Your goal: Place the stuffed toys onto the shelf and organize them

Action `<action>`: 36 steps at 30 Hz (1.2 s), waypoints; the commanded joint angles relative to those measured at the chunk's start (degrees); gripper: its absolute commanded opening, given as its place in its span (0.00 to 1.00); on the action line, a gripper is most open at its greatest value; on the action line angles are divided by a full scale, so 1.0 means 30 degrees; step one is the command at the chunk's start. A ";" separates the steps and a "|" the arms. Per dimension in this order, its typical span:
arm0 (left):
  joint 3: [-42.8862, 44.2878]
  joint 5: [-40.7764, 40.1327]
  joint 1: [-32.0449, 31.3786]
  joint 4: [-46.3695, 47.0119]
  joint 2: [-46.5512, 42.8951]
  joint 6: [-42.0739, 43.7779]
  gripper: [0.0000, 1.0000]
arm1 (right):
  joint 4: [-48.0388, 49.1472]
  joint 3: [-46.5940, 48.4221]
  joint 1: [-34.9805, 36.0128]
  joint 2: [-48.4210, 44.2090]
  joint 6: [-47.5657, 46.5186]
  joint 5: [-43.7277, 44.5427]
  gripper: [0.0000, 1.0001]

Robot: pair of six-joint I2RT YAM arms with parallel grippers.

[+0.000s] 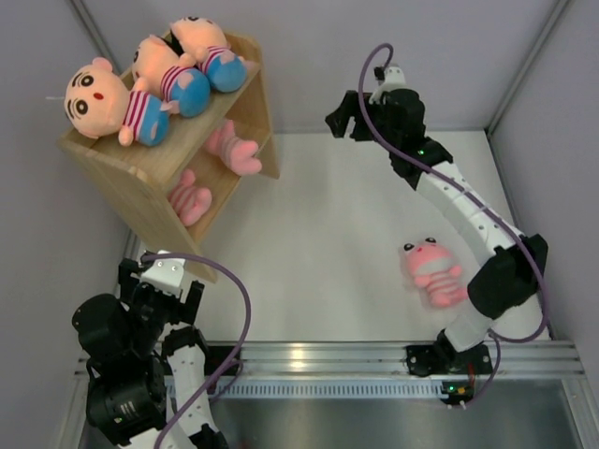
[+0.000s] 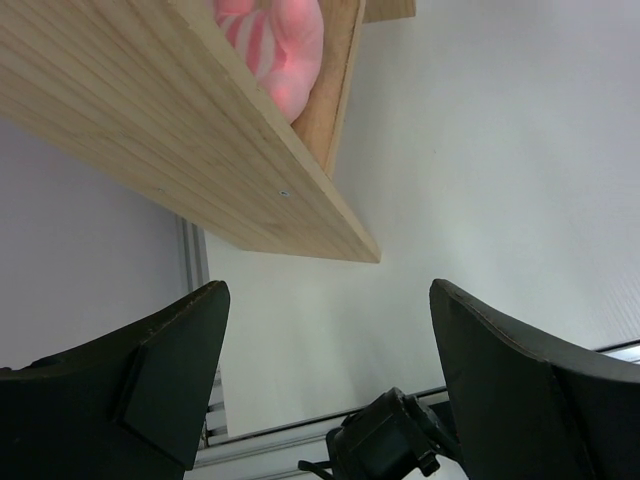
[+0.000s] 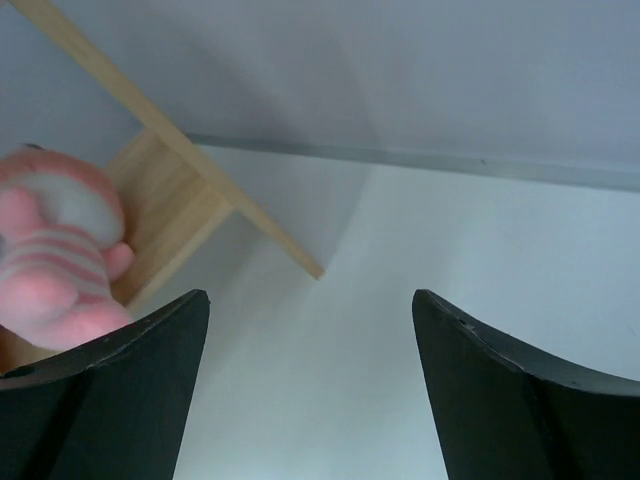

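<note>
The wooden shelf [image 1: 136,182] stands tilted at the far left. Three boy dolls [image 1: 112,103] lie in a row on its top tier. Two pink animals [image 1: 234,150] sit in the lower tier; one of them shows in the left wrist view [image 2: 280,50] and one in the right wrist view [image 3: 55,250]. A third pink animal [image 1: 432,271] lies on the table beside the right arm's elbow. My right gripper [image 1: 344,120] [image 3: 310,340] hangs open and empty just right of the shelf. My left gripper [image 1: 159,281] [image 2: 330,330] is open and empty by the shelf's near corner.
Grey walls close in the white table on the left, back and right. A metal rail [image 1: 374,355] runs along the near edge by the arm bases. The right arm's purple cable [image 1: 374,65] loops above its wrist.
</note>
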 commanded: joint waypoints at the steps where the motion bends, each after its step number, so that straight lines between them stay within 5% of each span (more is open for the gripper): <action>1: 0.0854 0.0270 0.0075 -0.0918 0.0368 0.0312 0.87 | 0.0626 0.3344 0.0742 0.2739 0.0663 -0.3026 0.82; 6: 0.0447 0.0091 0.0075 -0.0947 0.0075 0.0341 0.87 | 0.4203 0.2406 0.3204 0.3759 -0.0774 -0.4783 0.85; 11: 0.0415 0.0092 0.0075 -0.0889 0.0191 0.0371 0.87 | 0.6195 0.3548 0.4524 0.6193 0.3529 -0.6747 0.84; 19: 0.0445 -0.0407 0.0075 -0.0918 0.0250 0.0459 0.87 | 0.6694 0.4605 0.6078 0.8188 0.4411 -0.6107 0.79; 28: 0.0328 -0.0553 0.0075 -0.0947 0.0191 0.0517 0.87 | 0.7428 0.5830 0.6313 0.9301 0.4971 -0.7424 0.14; 32: 0.0445 -0.0757 0.0075 -0.0976 0.0162 0.0518 0.87 | 0.5936 0.8642 0.6196 1.0443 0.3654 -0.7599 0.00; 36: 0.0474 -0.0788 0.0075 -0.0976 0.0104 0.0517 0.88 | 0.4384 1.1543 0.5845 1.2315 0.2103 -0.9091 0.00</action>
